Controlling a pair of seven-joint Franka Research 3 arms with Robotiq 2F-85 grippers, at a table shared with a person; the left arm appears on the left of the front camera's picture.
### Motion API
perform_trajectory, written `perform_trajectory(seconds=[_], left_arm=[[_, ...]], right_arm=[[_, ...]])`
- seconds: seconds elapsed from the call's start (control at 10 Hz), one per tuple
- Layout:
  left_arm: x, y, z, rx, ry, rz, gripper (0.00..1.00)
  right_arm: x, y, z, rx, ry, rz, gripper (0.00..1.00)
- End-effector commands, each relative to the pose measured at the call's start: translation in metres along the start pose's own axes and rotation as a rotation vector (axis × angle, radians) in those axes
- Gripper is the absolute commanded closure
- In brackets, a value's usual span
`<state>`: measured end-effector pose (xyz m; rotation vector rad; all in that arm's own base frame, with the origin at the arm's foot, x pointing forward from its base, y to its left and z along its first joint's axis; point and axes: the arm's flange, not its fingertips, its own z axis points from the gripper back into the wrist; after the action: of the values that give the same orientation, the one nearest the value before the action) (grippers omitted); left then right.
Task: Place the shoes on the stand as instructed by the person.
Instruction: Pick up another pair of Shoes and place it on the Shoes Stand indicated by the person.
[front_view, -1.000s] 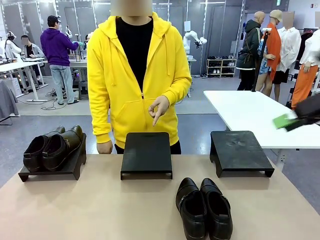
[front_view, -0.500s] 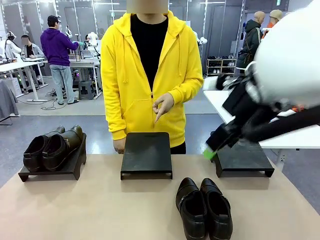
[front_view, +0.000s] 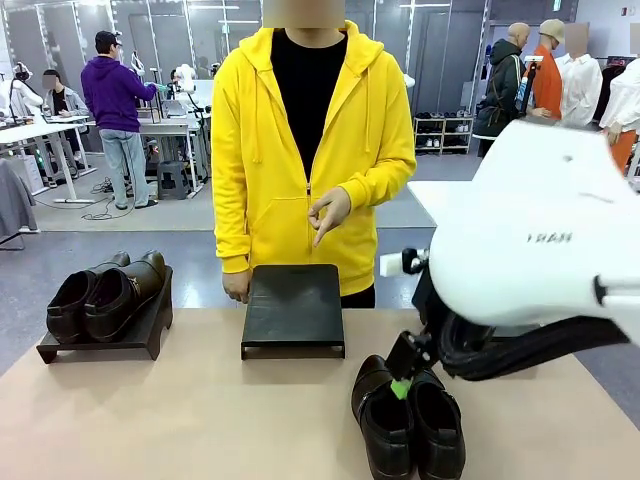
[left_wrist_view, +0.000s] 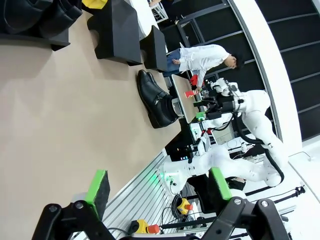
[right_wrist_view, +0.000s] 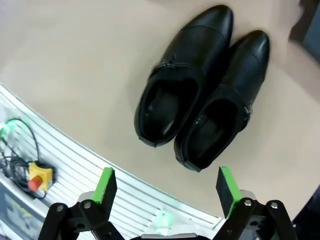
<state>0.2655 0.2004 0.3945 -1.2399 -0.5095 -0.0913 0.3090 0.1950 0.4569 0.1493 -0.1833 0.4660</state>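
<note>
Left gripper (left_wrist_view: 159, 185): jaws are standing wide apart, gripping nothing.
Desk (left_wrist_view: 55, 130): is carrying a black pair of shoes (left_wrist_view: 156, 100), lying side by side (the view is rolled sideways).
Stands: two black stands (left_wrist_view: 117, 30) are sitting near that pair; a third stand (left_wrist_view: 35, 39) is bearing dark shoes (left_wrist_view: 25, 12).

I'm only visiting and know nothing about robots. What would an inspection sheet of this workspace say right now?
Surface: tan table carrying stands and shoes.
Job's things: one shoe pair on the table; second pair on the left stand; middle stand with nothing on it, the person pointing down at it.
Clutter: nothing seen.
Hands: right hand open, above the shoe pair on the table; left hand open, holding nothing.
Cables: a cable beside the stop button, beyond the table's edge.
Surroundings: a workshop with other tables and people farther off.
</note>
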Motion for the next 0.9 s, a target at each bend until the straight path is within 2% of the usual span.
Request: perform_trajectory(seconds=[0.0, 0.2, 0.8], left_arm=[[-0.001, -0.002, -0.001, -0.016, -0.005, -0.013, 0.0], [-0.001, -0.002, -0.001, -0.016, -0.005, -0.013, 0.0], [-0.001, -0.002, -0.001, -0.016, -0.005, -0.013, 0.0]], right_arm=[[0.007, 0.001, -0.024, -0.026, 0.025, -0.07, 0.0], [0.009, -0.003, -0.061, -0.085, 0.039, -0.114, 0.0], [0.012, -0.017, -0.119, -0.108, 0.079, -0.237, 0.0]])
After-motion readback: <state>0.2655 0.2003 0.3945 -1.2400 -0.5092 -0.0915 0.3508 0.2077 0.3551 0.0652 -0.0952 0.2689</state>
